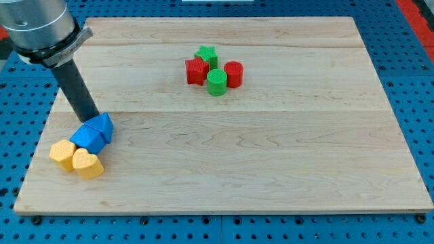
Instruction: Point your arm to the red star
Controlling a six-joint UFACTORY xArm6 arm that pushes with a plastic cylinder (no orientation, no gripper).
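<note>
The red star (196,71) lies on the wooden board (271,156) near the view's top centre, in a tight cluster with a green star (205,55), a green cylinder (217,82) and a red cylinder (233,74). My tip (93,119) is far to the view's left of it, touching the top of two blue blocks (93,133) near the board's left edge. The dark rod rises up and to the left to the arm's grey body.
Two yellow blocks, a hexagon (62,154) and a heart (87,164), lie just below and left of the blue blocks. The board rests on a blue perforated table (413,81).
</note>
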